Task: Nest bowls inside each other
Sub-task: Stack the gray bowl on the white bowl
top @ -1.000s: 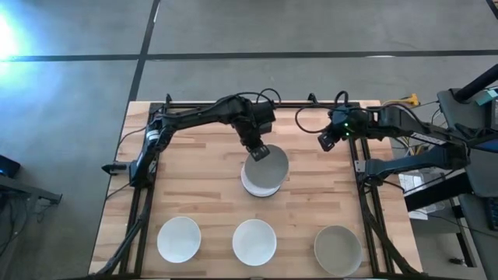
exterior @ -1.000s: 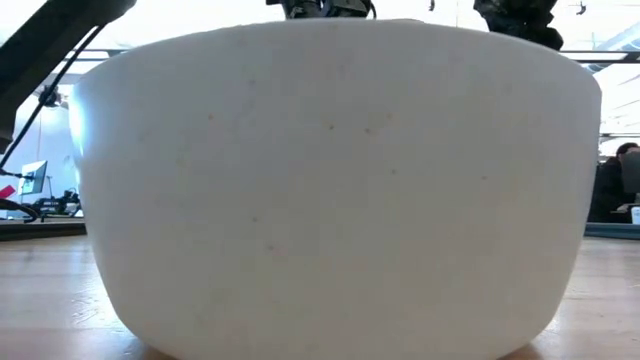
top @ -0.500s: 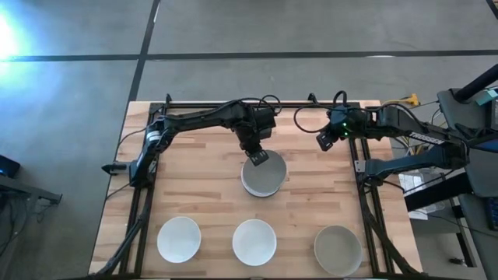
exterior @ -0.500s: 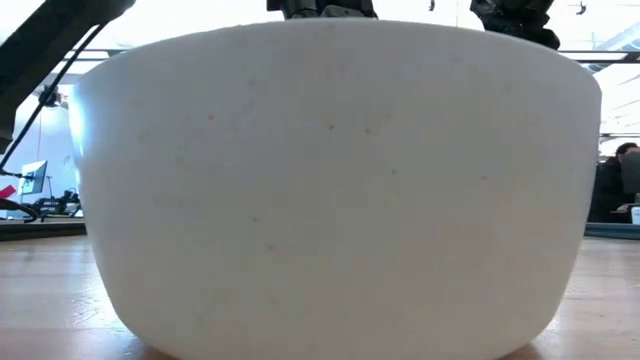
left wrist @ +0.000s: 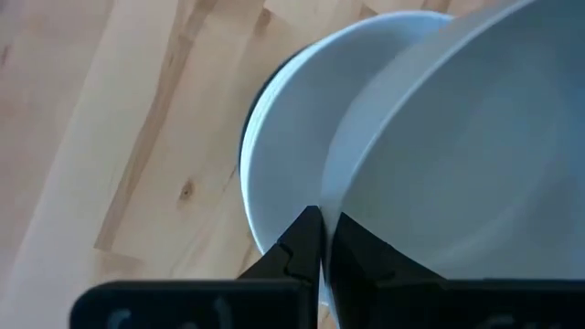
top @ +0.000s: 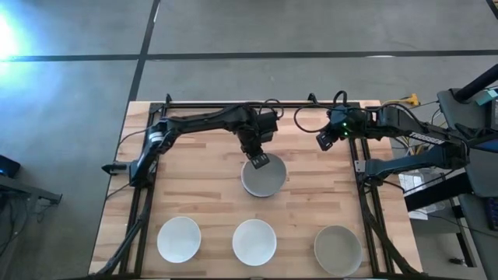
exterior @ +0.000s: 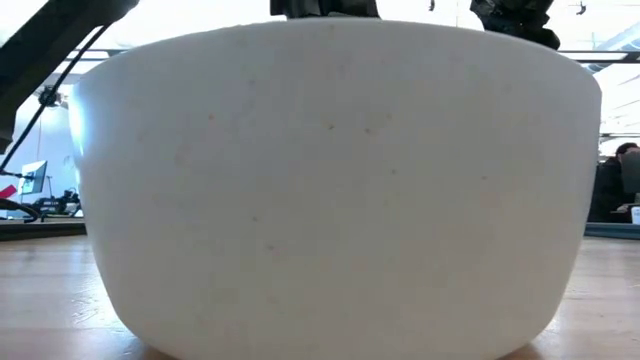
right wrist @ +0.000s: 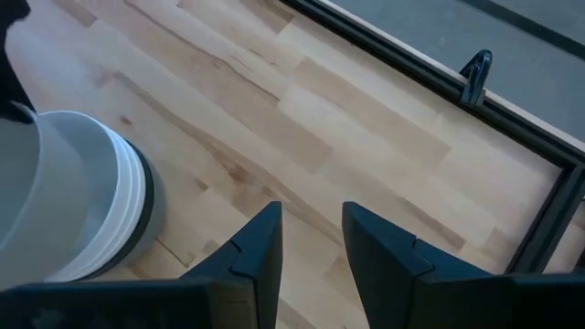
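Note:
In the high view, my left gripper is shut on a light grey bowl over the stack of bowls at the table's middle. The left wrist view shows a white bowl of the stack under it and a dark rim lower still. The stack also shows in the right wrist view, standing on the wood. Three single bowls stand along the near edge: white, white and grey-beige. My right gripper waits open near the far right corner. My left gripper pinches the grey bowl's rim on its far-left side, one finger inside the bowl and one finger outside. The fingers come from above, slanting down. The bowl sits in the mouth of the stack's top white bowl; whether it rests fully there cannot be told.
A black metal frame runs along the table's left, right and far sides. The middle white bowl at the near edge fills the low view. Bare wood lies left and right of the stack.
My left gripper has moved a little toward the near edge and down, still shut on the grey bowl. The bowl, earlier offset toward the far side with white bowls showing beneath it, now sits centred over the stack and covers them in the high view.

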{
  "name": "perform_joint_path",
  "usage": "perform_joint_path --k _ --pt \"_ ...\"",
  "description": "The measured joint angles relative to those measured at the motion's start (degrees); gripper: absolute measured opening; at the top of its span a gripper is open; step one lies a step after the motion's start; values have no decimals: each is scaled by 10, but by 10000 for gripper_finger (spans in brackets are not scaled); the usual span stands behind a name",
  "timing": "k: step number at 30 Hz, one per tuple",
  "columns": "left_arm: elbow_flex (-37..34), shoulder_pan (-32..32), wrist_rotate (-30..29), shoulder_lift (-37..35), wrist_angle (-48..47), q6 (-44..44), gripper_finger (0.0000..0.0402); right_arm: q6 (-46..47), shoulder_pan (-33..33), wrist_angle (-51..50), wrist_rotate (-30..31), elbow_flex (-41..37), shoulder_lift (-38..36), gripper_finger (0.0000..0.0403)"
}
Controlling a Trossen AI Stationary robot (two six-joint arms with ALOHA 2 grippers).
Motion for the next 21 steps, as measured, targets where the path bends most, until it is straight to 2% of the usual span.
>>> perform_joint_path --k 13,21 --pt "12 10 -3 -2 -2 11 0 7 0 0 -6 0 0 111" --pt "11 10 -30 -1 -11 13 0 7 0 0 -6 0 0 111"
